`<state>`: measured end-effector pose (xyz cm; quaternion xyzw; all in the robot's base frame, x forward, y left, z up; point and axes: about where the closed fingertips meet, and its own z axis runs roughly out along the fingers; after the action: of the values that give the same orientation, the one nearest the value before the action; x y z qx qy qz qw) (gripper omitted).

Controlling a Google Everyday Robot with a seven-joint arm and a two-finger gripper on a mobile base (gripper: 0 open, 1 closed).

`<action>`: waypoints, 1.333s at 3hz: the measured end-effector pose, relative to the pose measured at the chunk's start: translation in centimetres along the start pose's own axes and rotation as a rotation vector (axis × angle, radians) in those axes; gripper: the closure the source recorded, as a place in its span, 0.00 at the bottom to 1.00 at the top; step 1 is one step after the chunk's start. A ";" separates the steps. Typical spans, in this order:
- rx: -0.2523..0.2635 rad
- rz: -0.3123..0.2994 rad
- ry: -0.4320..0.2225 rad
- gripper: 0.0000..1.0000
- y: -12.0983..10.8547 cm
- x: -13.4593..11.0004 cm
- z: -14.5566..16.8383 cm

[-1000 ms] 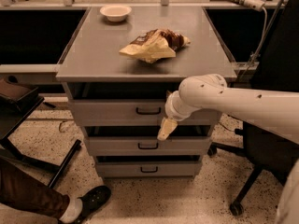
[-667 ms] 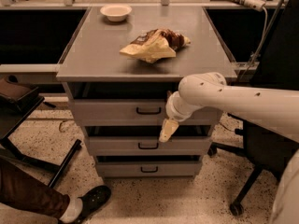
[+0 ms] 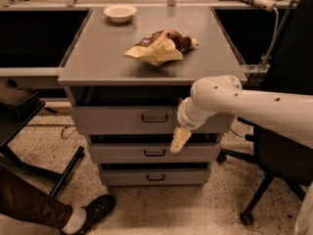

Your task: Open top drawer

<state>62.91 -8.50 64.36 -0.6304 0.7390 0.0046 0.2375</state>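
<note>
The top drawer (image 3: 117, 120) is the widest grey front of three under the cabinet top, with a small black handle (image 3: 154, 118) at its centre and a dark gap above it. My gripper (image 3: 179, 141) hangs from the white arm (image 3: 244, 106), pointing down. It is in front of the drawers, just right of and below the top handle, over the seam between the top and middle drawer (image 3: 122, 152). It holds nothing that I can see.
A crumpled snack bag (image 3: 159, 47) and a white bowl (image 3: 120, 12) lie on the cabinet top (image 3: 98, 58). The bottom drawer (image 3: 155, 177) is lowest. A person's leg and black shoe (image 3: 93, 209) are at the lower left. A dark office chair (image 3: 279, 151) stands at the right.
</note>
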 end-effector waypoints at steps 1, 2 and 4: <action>-0.066 0.048 0.033 0.00 3.8 2.3 -3.2; -0.066 0.048 0.033 0.00 3.8 2.2 -3.2; -0.191 0.039 0.126 0.00 5.3 2.2 -2.9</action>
<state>56.75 -10.34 64.58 -0.6347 0.7608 0.0399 0.1296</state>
